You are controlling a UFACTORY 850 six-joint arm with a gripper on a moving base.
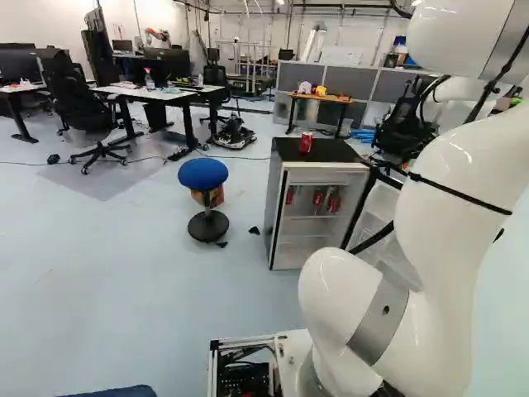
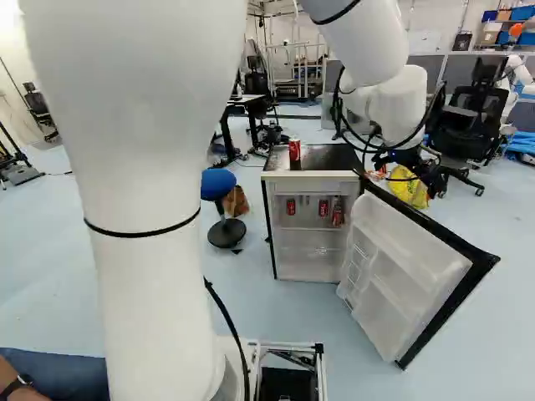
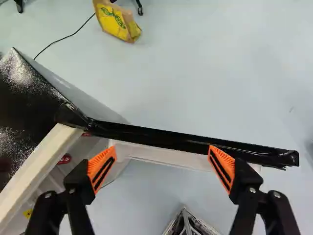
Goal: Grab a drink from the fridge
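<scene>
Three red cans [image 2: 338, 212] show inside the fridge [image 2: 311, 176], in its upper part: one by the left wall, two toward the right wall. Another can [image 2: 294, 149] stands on the fridge's top, near its left edge, but the task asks for one from inside, so you leave that alone.

Your door [image 2: 405, 276] already stands wide open, swung out from the right front edge. The tool [image 3: 162, 151] is empty and its fingers are wide apart, above the door's hinge side; the door's black top edge [image 3: 171, 138] runs just ahead of them in the wrist view.

You now seem to need the opening. Clear the door's upper edge first, carry the tool across in front of the fridge, and only then lower it to can height. Level it before you go in, pointing straight at the back wall, so that neither finger meets the top front edge or the shelf [image 2: 311, 229]. The rightmost can looks nearest the front, so it probably asks for the shortest reach, though the right wall may crowd one finger. Centre on it, close gently around its middle, lift slightly, then back straight out.
</scene>
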